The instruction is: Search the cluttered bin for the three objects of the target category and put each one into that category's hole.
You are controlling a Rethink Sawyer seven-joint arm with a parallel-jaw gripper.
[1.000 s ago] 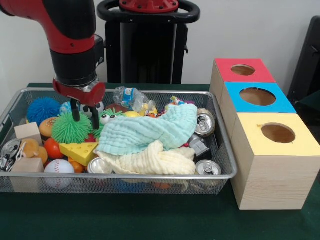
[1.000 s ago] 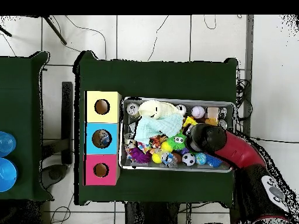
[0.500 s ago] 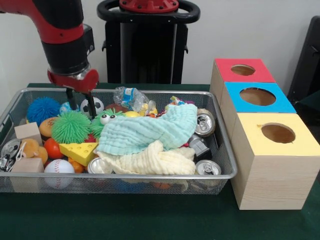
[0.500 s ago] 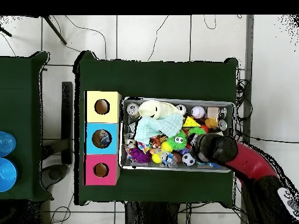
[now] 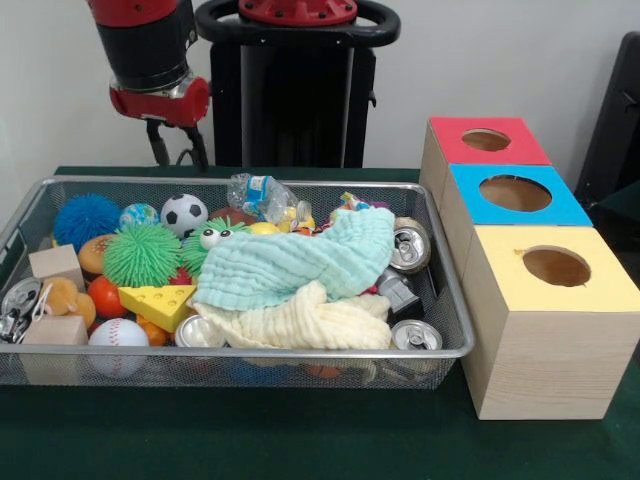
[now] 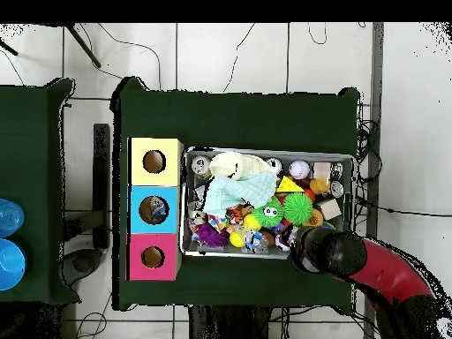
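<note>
A clear bottle (image 5: pixel 258 193) lies in the cluttered bin (image 5: pixel 440 300).

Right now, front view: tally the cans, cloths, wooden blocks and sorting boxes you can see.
Silver cans: 4 –
Cloths: 2 – mint, cream
Wooden blocks: 2 –
Sorting boxes: 3 – red-top, blue-top, yellow-top
Total: 11. More may lie hidden under the cloths.
</note>
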